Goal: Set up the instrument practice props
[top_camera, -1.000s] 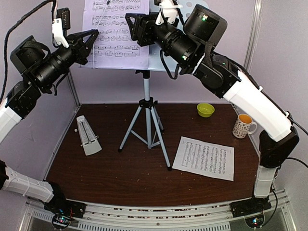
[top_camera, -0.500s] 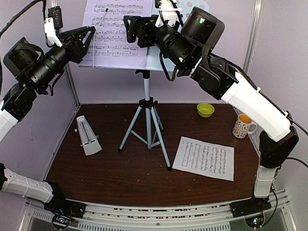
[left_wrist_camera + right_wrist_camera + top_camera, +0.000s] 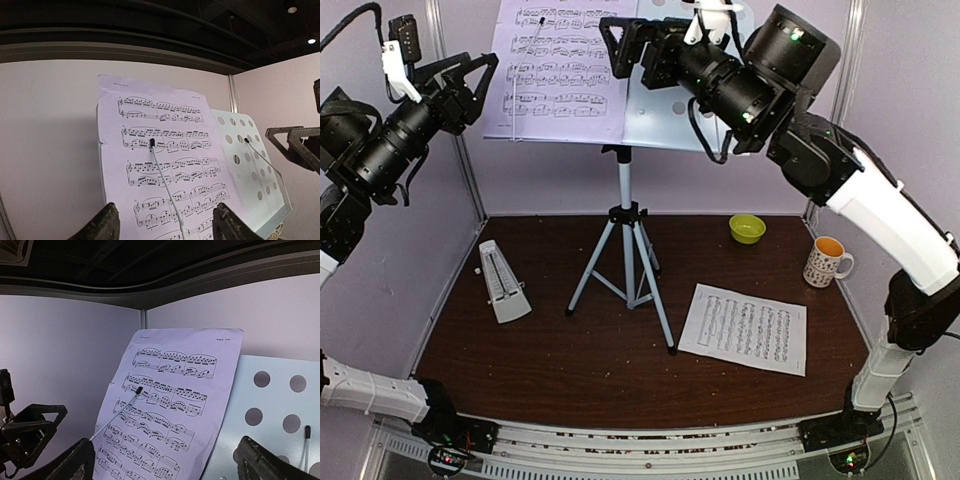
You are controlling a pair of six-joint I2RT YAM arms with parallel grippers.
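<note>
Drawn back from the stand (image 3: 623, 190), the left gripper (image 3: 485, 88) and right gripper (image 3: 610, 52) are seen from above wide open, empty. The page (image 3: 560, 70) on it is cut off at the top. From each wrist, its lower edge is cut off between spread fingers.

Pale lilac walls (image 3: 550, 185) close me in from nine o'clock round to three, joined by silvery corner posts (image 3: 473, 190) near ten and two. Below me lies a dark brown table (image 3: 620, 385), lightly speckled, with a ribbed metal rail (image 3: 650, 447) at six. Overhead the ceiling (image 3: 150, 20) is black, with two small spotlights (image 3: 292, 9) glowing toward two o'clock.
</note>
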